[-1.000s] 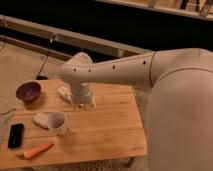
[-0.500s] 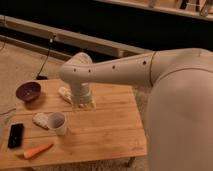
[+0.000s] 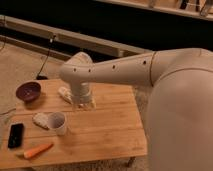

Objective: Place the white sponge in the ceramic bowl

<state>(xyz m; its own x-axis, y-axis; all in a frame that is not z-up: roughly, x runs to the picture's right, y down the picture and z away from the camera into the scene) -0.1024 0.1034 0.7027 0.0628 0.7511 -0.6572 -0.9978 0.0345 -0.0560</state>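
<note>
Gripper [image 3: 84,103] pointed down well above the table [image 3: 110,125], under the arm's bent wrist; whether it was released or clenched could not be told. Left of it and nearer the camera lay the sponge [image 3: 41,120], just beside the mug [image 3: 57,123], its long axis running roughly left to right. Farther left sat the bowl [image 3: 28,91]. Nothing had shifted since the earlier frame.
</note>
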